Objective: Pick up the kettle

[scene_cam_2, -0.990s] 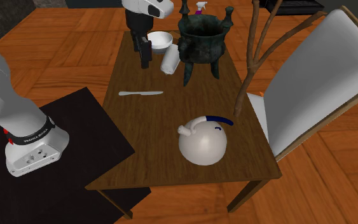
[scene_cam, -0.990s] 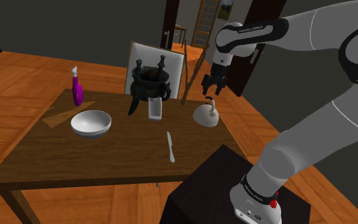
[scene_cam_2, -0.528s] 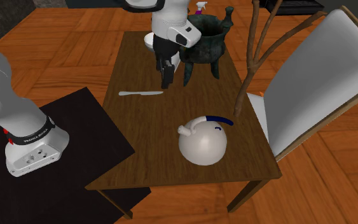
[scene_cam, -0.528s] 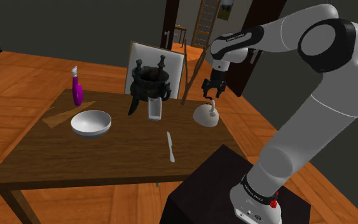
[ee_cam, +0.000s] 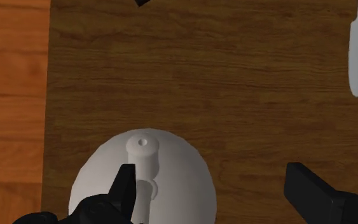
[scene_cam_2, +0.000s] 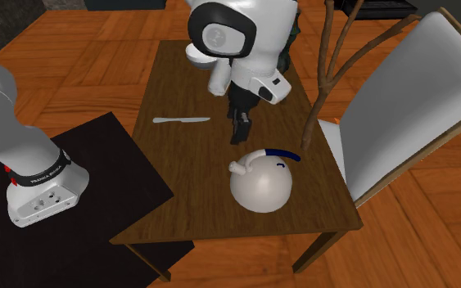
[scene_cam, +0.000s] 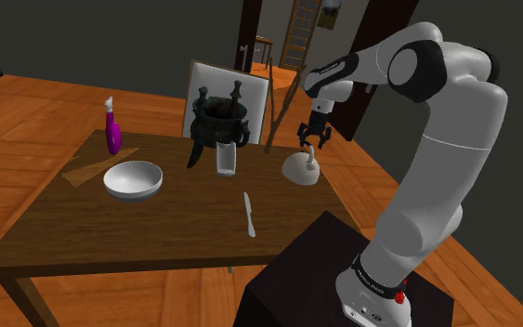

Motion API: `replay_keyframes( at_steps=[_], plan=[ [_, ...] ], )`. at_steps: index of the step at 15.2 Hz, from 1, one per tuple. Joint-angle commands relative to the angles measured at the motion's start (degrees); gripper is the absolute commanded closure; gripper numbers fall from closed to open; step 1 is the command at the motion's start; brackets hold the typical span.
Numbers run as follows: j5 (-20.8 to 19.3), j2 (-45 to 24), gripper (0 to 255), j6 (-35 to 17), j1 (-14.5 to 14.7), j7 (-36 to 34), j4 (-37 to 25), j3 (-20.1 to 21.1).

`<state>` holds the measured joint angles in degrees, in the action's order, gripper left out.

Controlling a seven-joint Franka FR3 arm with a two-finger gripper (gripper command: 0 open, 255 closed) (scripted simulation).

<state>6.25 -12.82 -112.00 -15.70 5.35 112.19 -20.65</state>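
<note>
Travelling across the brown wooden tabletop (scene_cam: 185,223) over the last second, the black jaws of the white arm (scene_cam: 440,139) have left the area beside the dark bronze footed vessel (scene_cam: 218,121) and now hang directly above the round white kettle (scene_cam: 298,168) (scene_cam_2: 261,186). The kettle stands upright near the tabletop end beside the white-backed chair (scene_cam_2: 400,98), well apart from the white table knife (scene_cam_2: 181,120). The jaws are spread, touching nothing. In the wrist view the kettle (ee_cam: 177,172) sits off-centre, under one finger rather than between both. The approach appears nearly complete; a small lateral correction, then descent over the handle, is judged necessary before closing.
</note>
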Motion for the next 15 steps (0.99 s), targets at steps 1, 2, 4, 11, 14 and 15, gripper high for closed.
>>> replay_keyframes(
  at_steps=[1,2,4,11,14,15],
  plan=[
    [1.04,-3.95,0,-0.25,-1.54,0.52,-2.75,-0.78],
    [1.6,-5.92,0,-0.2,-2.29,0.61,-4.29,-1.05],
    [2.7,-9.84,0,0.03,-3.86,0.71,-7.51,-1.5],
    [3.82,-12.48,0,-3.6,-4.29,1.4,-6.32,-0.94],
    [4.13,-13.2,0,-4.53,-4.4,1.59,-6.06,-0.78],
    [4.1,-13.12,255,-4.43,-4.39,1.57,-6.08,-0.8]
  ],
)
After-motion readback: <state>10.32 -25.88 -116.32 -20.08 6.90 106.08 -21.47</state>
